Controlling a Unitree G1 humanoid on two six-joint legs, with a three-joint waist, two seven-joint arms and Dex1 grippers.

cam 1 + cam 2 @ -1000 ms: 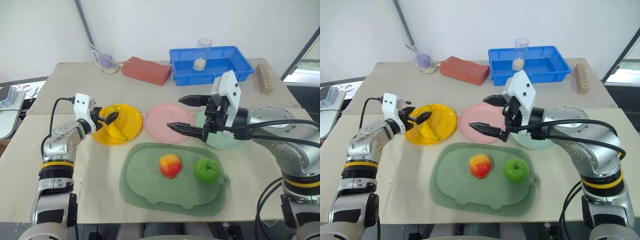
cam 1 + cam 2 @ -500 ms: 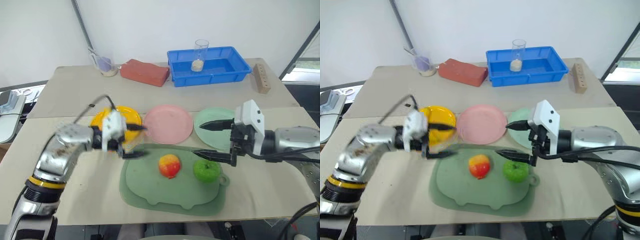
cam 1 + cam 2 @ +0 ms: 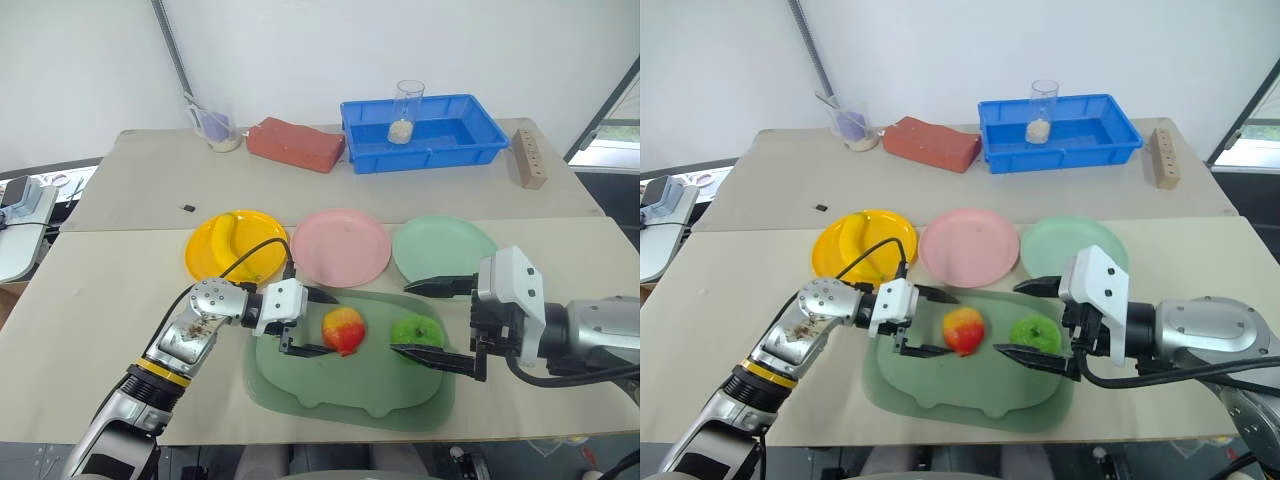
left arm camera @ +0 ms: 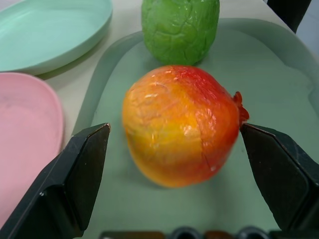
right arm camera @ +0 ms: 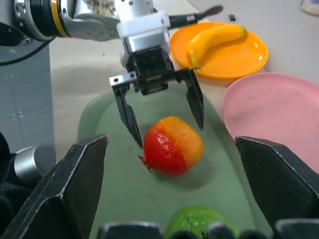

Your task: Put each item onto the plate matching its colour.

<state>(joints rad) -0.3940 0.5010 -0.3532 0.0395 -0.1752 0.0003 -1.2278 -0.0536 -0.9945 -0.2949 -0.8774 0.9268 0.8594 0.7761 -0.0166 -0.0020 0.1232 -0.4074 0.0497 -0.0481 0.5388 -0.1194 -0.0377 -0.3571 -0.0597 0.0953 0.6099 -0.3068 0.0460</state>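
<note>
Beige tabletop [image 3: 120,200], crinkly round red-and-yellow apple [image 3: 341,330], smooth green tray [image 3: 345,385]

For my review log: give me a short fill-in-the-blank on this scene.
1. The banana lies on the ___ plate.
2. The left gripper's open fingers flank the ___ apple.
3. Both apples sit on the dull-green ___.
4. The pink plate holds ___.

Missing words: yellow; red-and-yellow; tray; nothing
</note>
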